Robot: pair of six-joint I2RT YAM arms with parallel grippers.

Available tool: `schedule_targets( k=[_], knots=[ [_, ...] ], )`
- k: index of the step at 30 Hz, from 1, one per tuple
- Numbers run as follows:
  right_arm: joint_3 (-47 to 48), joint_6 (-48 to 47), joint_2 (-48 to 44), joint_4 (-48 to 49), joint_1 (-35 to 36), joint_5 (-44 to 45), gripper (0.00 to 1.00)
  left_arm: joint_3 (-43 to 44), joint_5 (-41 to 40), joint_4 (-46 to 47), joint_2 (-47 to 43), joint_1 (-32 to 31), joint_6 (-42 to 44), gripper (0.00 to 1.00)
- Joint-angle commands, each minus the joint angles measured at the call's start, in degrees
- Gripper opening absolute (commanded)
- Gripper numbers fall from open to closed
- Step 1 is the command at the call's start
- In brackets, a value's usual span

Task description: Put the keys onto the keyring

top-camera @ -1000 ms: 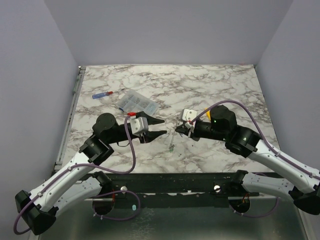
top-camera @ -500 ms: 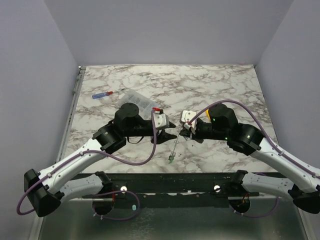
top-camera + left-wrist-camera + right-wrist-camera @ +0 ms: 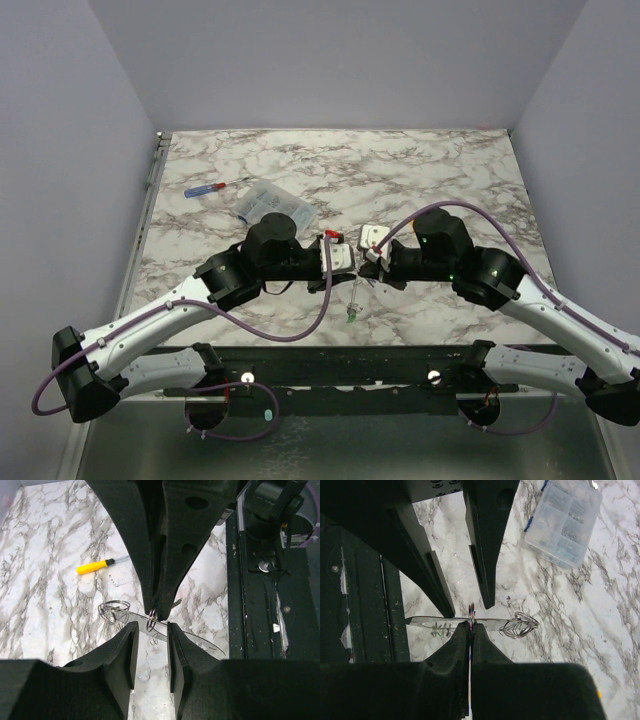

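My right gripper (image 3: 366, 266) (image 3: 471, 621) is shut on the keyring (image 3: 492, 623), a thin silver loop seen edge-on. It pinches the loop at a small upright ring (image 3: 471, 611) with a bluish sliver between the pads. The loop hangs below it in the top view (image 3: 353, 298), ending in a small green key (image 3: 349, 316) (image 3: 440, 629). Coiled rings (image 3: 521, 625) sit at its other end. My left gripper (image 3: 338, 264) (image 3: 152, 630) is open, with its jaws either side of that small ring (image 3: 151, 618), tip to tip with the right fingers (image 3: 165, 555). I cannot tell if they touch.
A clear compartment box (image 3: 274, 203) (image 3: 565, 522) lies at the back left. A red-and-blue screwdriver (image 3: 214, 187) lies beyond it. A yellow-handled screwdriver (image 3: 98, 566) lies on the marble behind the right arm. The black front rail (image 3: 340, 362) runs along the near edge.
My left arm has swung right and closed in on the right gripper, its open jaws now around the held ring. The hanging loop and right gripper have barely moved.
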Motion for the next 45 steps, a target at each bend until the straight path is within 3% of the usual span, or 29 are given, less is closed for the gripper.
schedule_targets(
  k=[1,12,19,21,23,25,26,29,36,45],
  knots=[
    [1.3,-0.2,-0.5,0.2,0.6,-2.1,0.01,1.5,-3.5,-1.4,-0.1,-0.7,2.8,0.33],
    [0.8,-0.1,-0.4,0.7,0.9,-3.0,0.01,2.7,-1.5,-1.2,2.3,-1.8,2.9,0.21],
    [0.7,0.1,-0.5,0.9,0.9,-3.4,0.01,2.3,-1.2,-0.7,2.8,-2.4,3.5,0.0],
    [0.5,0.5,-1.0,1.4,0.9,-2.8,0.01,2.3,-2.6,0.3,2.7,-2.4,3.1,0.0],
    [0.1,1.8,-2.0,2.9,0.9,-0.6,0.11,1.1,-5.5,3.2,1.3,-2.3,1.5,0.0],
    [-0.8,3.2,-3.8,5.3,0.9,3.0,0.37,-0.8,-7.7,7.4,-1.0,-2.2,0.4,0.0],
    [-1.5,3.9,-5.2,6.8,0.9,4.9,0.45,-1.6,-7.9,8.9,-2.2,-2.0,0.2,0.0],
    [-4.1,5.2,-9.5,10.7,0.9,8.6,0.57,-3.7,-7.6,12.6,-5.2,-1.3,-1.2,0.0],
    [-8.5,8.2,-16.6,18.1,0.9,5.4,0.56,-9.1,1.4,23.5,-9.1,2.8,-7.5,0.0],
    [-10.7,11.0,-16.6,27.3,0.9,2.1,0.43,-13.0,9.8,32.5,-10.8,6.4,-13.5,0.0]
  ],
)
